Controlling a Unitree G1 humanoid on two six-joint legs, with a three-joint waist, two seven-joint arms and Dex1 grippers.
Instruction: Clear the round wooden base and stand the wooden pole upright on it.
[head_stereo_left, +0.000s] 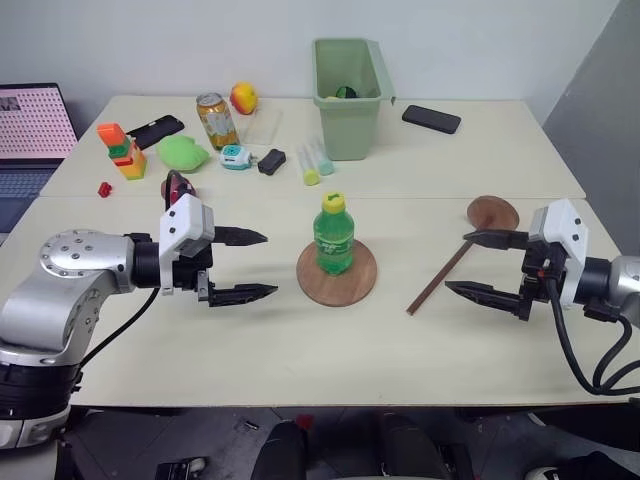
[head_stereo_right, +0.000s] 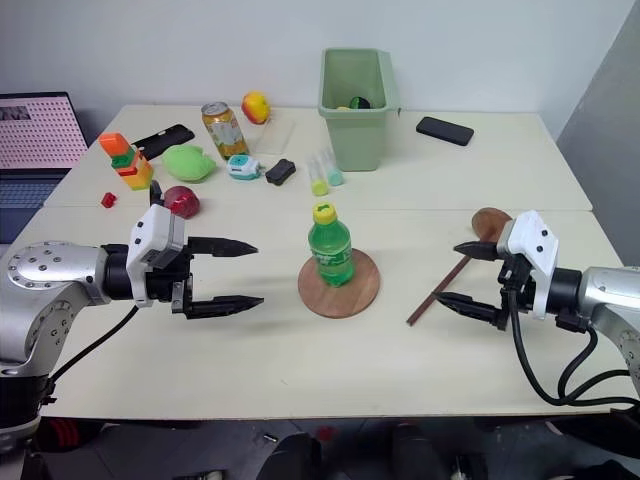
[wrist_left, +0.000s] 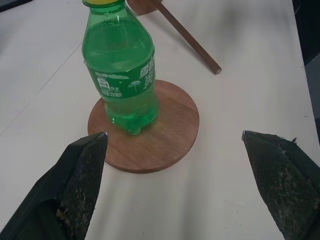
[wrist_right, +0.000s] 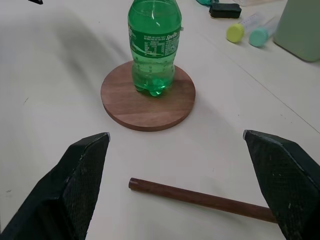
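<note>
On the surface ahead, your green bottle (head_stereo_left: 334, 236) is occupying the round wooden base (head_stereo_left: 337, 274), the wooden pole (head_stereo_left: 440, 277) lying beside it, so with both fingers gaping empty, try gripping the bottle mid-body.

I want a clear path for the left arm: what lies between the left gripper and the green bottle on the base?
Nothing: only bare table separates the open left gripper from the green bottle standing on the round wooden base, as the left eye view shows.
</note>
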